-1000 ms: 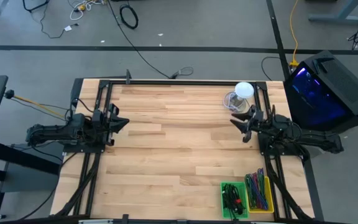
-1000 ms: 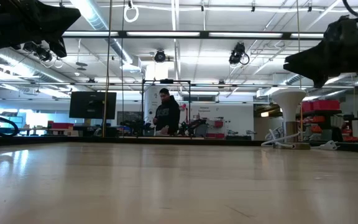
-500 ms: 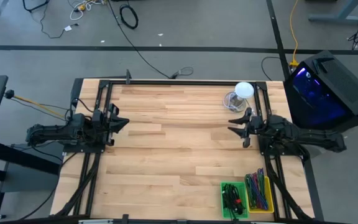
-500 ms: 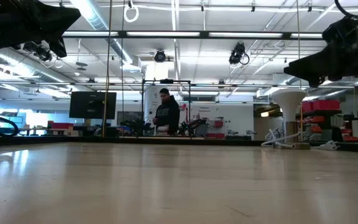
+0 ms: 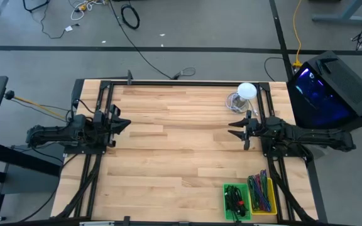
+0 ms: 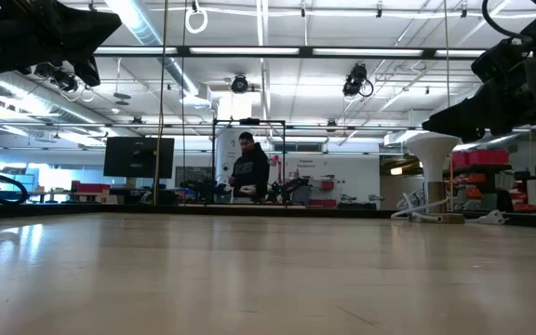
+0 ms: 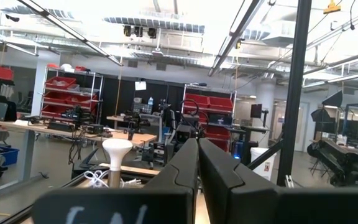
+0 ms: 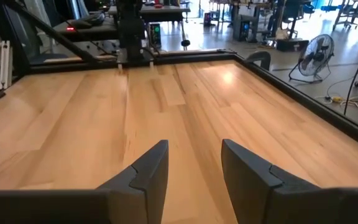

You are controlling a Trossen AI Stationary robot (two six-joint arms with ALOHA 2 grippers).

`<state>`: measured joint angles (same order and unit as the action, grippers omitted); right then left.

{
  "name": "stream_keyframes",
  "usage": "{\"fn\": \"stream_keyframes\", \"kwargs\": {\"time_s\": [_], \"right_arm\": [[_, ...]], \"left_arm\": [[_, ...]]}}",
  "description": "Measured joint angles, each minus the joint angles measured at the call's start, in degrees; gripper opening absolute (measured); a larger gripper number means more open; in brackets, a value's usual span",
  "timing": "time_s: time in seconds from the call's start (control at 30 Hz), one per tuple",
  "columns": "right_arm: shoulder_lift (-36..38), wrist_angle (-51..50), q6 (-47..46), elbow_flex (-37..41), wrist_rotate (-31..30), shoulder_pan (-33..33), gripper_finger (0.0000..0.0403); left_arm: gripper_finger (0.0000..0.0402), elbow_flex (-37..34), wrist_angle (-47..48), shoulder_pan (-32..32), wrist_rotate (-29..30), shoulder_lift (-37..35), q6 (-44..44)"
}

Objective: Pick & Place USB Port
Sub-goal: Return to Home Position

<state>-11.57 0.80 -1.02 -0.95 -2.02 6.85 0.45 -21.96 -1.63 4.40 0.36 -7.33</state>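
I cannot make out a USB port on the table. At the near right corner stand a green bin (image 5: 236, 201) of dark cables and a yellow bin (image 5: 261, 193) of coloured cables. My right gripper (image 5: 236, 130) hovers open above the right part of the table, fingers pointing toward its left; its wrist view shows the open fingers (image 8: 194, 165) over bare wood. My left gripper (image 5: 126, 122) waits at the left edge, raised and shut (image 7: 197, 163).
A white mushroom-shaped lamp (image 5: 246, 91) stands on a round base near the far right corner, with a white cord beside it (image 6: 417, 216). Black rails (image 5: 168, 83) frame the tabletop. A person (image 6: 249, 167) stands in the room behind.
My right gripper has reached a little toward the table's left and has come down somewhat. The left arm has kept still.
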Motion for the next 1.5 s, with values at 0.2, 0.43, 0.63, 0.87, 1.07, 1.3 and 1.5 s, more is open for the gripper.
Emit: {"fn": "stream_keyframes", "kwargs": {"time_s": [0.2, 0.43, 0.63, 0.87, 1.07, 1.3, 1.5], "right_arm": [[0.0, 0.0, 0.0, 0.0, 0.0, 0.0, 0.0151], [0.0, 0.0, 0.0, 0.0, 0.0, 0.0, 0.0151], [0.0, 0.0, 0.0, 0.0, 0.0, 0.0, 0.0151], [0.0, 0.0, 0.0, 0.0, 0.0, 0.0, 0.0151], [0.0, 0.0, 0.0, 0.0, 0.0, 0.0, 0.0151], [0.0, 0.0, 0.0, 0.0, 0.0, 0.0, 0.0151], [0.0, 0.0, 0.0, 0.0, 0.0, 0.0, 0.0151]], "left_arm": [[0.0018, 0.0, -0.1, 0.0, 0.0, 0.0, 0.0], [0.0018, 0.0, -0.1, 0.0, 0.0, 0.0, 0.0], [0.0018, 0.0, 0.0, 0.0, 0.0, 0.0, 0.4], [0.0018, 0.0, 8.8, 0.0, 0.0, 0.0, 0.1], [0.0018, 0.0, 10.3, 0.0, 0.0, 0.0, 0.1], [0.0018, 0.0, 10.2, 0.0, 0.0, 0.0, 0.0], [0.0018, 0.0, 10.2, 0.0, 0.0, 0.0, 0.0]]}}
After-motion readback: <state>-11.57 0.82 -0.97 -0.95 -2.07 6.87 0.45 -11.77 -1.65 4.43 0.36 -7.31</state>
